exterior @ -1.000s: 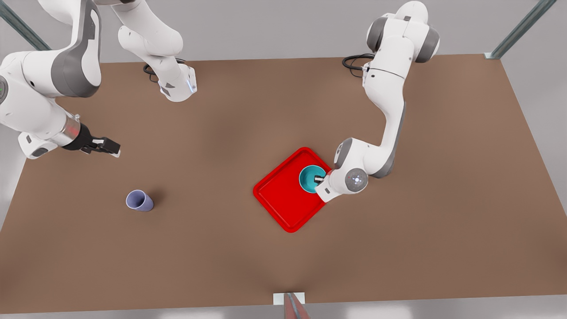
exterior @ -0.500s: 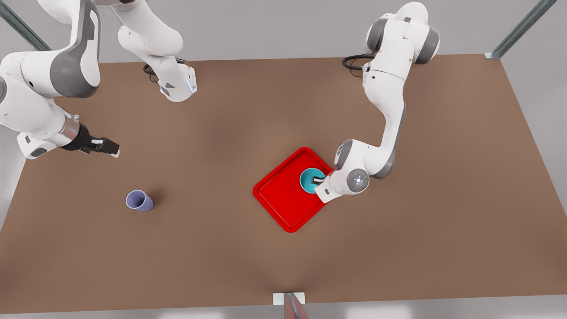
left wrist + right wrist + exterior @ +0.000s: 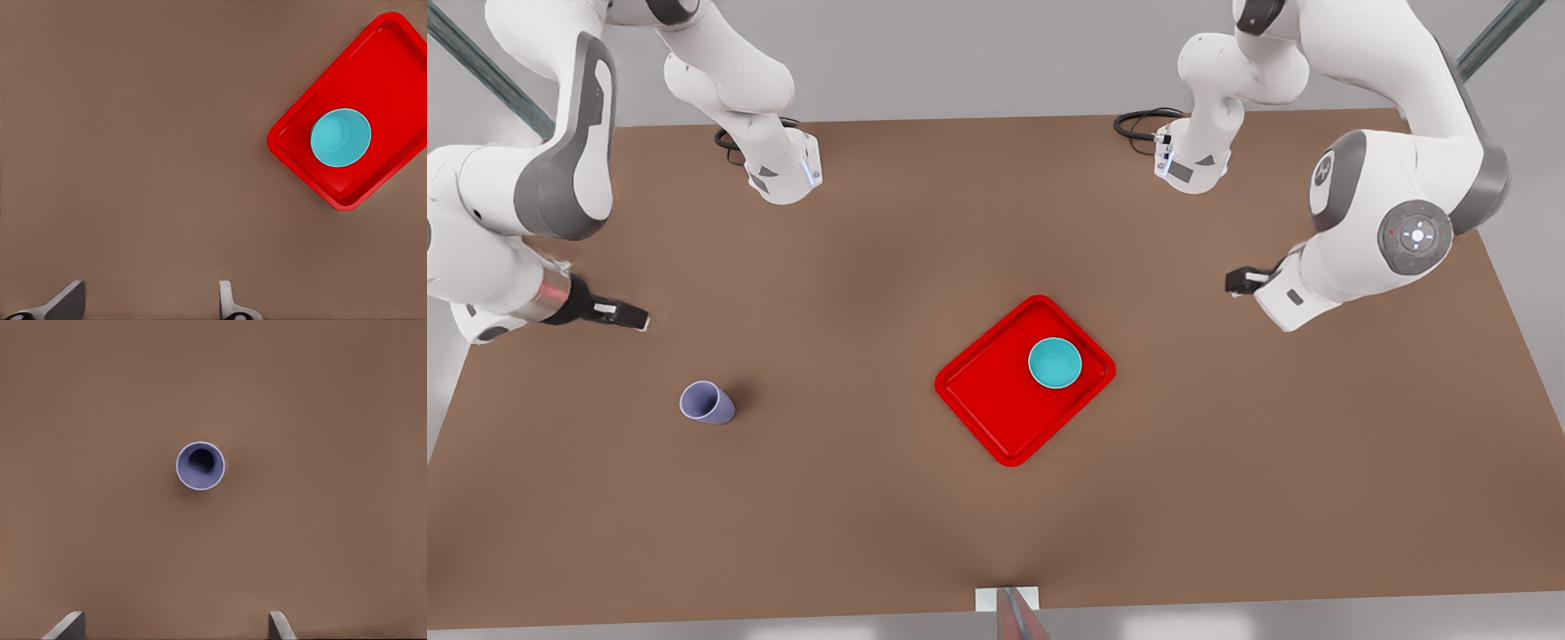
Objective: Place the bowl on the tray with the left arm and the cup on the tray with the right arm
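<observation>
1. Since the earlier frame, the left gripper (image 3: 1238, 282) has let go of the bowl (image 3: 1055, 363), lifted off the tray (image 3: 996, 413) and drawn back toward the table's edge on the front view's right; its fingers (image 3: 225, 299) stand apart with nothing between them.
2. Left behind, the bowl sits upright on the tray, toward the short end at the front view's upper right, clear of the rim, so that half of the task looks done.
3. Over on the front view's left, the right gripper (image 3: 630, 315) has shifted slightly toward that edge of the table (image 3: 1227, 498). It hovers above the cup (image 3: 707, 403) with its fingers (image 3: 279, 624) spread wide and empty.
4. On bare table well apart from the tray, the cup stands upright, its mouth facing up.
5. Plain, smooth and small, the cup will probably be light, stiff and somewhat slippery.
6. A firm, level pinch across the wall near the rim, or over the rim with one finger inside, should hold it; an off-centre squeeze could tip it or make it slide.
</observation>
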You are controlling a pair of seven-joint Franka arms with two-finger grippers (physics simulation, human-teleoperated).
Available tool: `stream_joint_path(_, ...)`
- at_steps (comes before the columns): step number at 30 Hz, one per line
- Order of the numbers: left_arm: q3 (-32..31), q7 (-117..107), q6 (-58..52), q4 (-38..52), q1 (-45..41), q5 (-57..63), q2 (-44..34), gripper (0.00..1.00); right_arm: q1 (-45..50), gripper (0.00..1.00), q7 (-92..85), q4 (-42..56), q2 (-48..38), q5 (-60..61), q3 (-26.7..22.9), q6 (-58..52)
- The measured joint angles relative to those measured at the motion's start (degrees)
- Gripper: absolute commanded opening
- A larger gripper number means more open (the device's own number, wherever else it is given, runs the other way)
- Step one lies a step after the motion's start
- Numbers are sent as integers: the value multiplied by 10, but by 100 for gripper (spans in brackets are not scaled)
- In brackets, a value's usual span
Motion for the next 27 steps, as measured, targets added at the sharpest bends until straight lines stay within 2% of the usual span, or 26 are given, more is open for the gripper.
stream_joint_path(2,3,6,-3,0,0,3,0,100,-12,100,-2,10,41,-21,0,-4)
stream_joint_path(3,3,5,-5,-1,0,4,-1,100,3,100,0,10,63,-96,11,-21)
stream_joint_path(5,4,5,1,0,0,4,-1,100,10,100,-6,21,104,-27,11,-9)
stream_joint_path(6,3,4,1,2,0,4,-5,100,-11,100,-15,32,123,73,8,-9)
stream_joint_path(8,2,4,-4,3,0,2,-9,100,7,100,-12,21,144,-7,10,43)
stream_joint_path(9,3,5,-5,3,0,2,-9,100,2,100,-16,21,155,-10,10,66)
stream_joint_path(15,3,5,-5,3,0,0,-9,100,0,100,-26,-9,176,-26,9,163)
stream_joint_path(23,3,5,-2,2,0,0,-7,100,-7,99,-43,-63,190,-20,8,198)
stream_joint_path(27,4,6,-1,2,0,0,-6,100,-14,93,-43,-64,217,-20,7,231)
